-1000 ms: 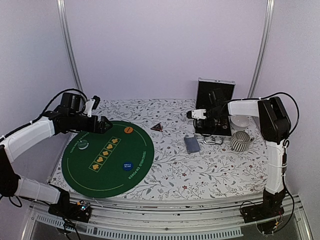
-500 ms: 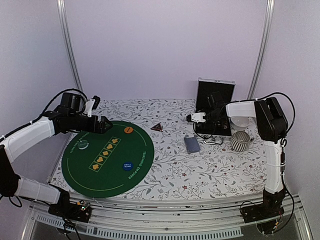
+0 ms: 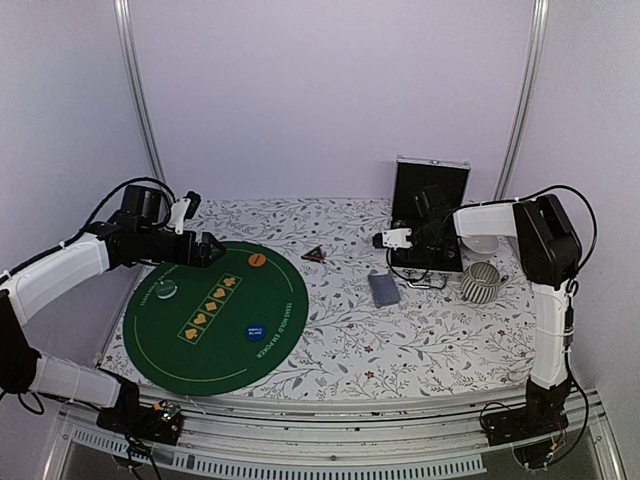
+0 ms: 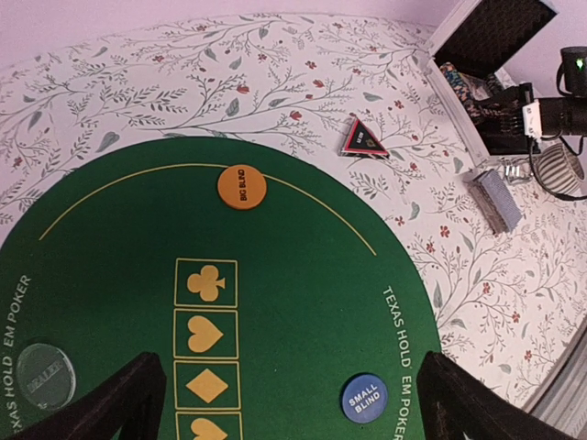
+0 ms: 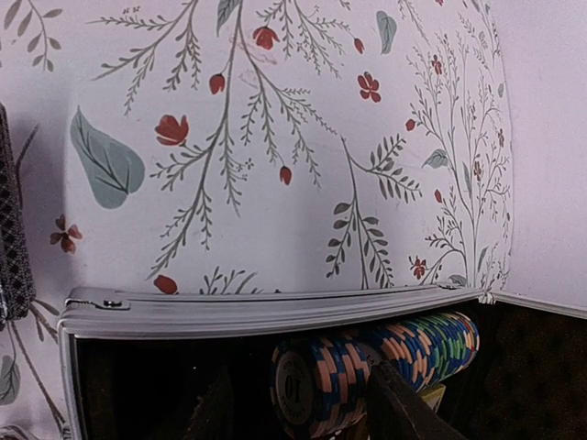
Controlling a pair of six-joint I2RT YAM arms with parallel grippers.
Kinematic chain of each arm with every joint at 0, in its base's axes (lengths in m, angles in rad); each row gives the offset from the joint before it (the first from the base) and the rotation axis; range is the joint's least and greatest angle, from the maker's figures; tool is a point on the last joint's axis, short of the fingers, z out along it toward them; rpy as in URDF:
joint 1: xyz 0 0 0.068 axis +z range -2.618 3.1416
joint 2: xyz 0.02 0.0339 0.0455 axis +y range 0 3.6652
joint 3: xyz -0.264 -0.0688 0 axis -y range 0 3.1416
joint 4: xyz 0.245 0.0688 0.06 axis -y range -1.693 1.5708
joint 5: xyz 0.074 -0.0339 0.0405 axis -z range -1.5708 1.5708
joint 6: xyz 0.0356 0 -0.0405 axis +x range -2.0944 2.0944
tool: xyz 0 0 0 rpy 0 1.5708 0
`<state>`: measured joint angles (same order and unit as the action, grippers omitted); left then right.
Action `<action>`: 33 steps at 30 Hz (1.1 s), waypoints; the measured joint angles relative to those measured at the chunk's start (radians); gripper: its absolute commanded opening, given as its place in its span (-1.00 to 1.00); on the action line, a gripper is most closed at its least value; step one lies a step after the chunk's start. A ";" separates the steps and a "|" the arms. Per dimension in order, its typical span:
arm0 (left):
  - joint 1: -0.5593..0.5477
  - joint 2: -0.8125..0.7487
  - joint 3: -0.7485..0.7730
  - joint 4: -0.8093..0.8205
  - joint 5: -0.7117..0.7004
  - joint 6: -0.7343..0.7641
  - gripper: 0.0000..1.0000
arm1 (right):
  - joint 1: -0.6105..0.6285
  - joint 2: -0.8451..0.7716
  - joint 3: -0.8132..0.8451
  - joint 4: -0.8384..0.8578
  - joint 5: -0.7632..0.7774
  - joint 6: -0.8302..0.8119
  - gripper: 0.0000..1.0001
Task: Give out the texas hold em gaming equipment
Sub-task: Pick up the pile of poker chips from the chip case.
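My right gripper (image 3: 424, 244) reaches into the open silver-and-black case (image 3: 431, 185). In the right wrist view its open jaws (image 5: 307, 408) straddle the end of a row of edge-striped poker chips (image 5: 321, 385), the right finger pressed into the row. My left gripper (image 3: 205, 250) hovers open and empty over the green mat (image 3: 215, 350), also in the left wrist view (image 4: 293, 412). On the mat lie an orange disc (image 4: 241, 186), a blue disc (image 4: 366, 400) and a clear disc (image 4: 46, 374). The triangular marker (image 3: 315, 253) and the card deck (image 3: 383, 288) lie on the floral cloth.
A ribbed cup (image 3: 483, 282) and a white bowl (image 3: 483, 243) stand right of the case. The case rim (image 5: 275, 312) runs just above the chips. Walls and frame posts close the back and sides.
The right gripper has shifted slightly left and lower inside the case. The left arm has not moved.
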<state>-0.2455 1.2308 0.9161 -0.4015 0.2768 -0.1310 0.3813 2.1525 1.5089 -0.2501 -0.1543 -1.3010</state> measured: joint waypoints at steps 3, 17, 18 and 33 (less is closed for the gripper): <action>0.000 0.000 0.000 0.000 0.000 0.000 0.96 | 0.003 -0.008 -0.008 -0.006 0.001 0.001 0.01; 0.000 0.000 0.000 0.000 0.003 0.000 0.96 | 0.003 -0.008 0.014 -0.043 0.045 0.005 0.19; 0.000 0.000 0.000 0.000 0.003 0.000 0.96 | 0.002 -0.004 0.020 -0.047 0.050 0.003 0.19; 0.000 0.000 0.000 0.000 0.003 0.000 0.96 | -0.004 0.045 0.092 -0.097 0.064 -0.001 0.17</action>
<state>-0.2455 1.2308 0.9161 -0.4015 0.2802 -0.1307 0.3775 2.1979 1.6005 -0.3466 -0.0902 -1.3018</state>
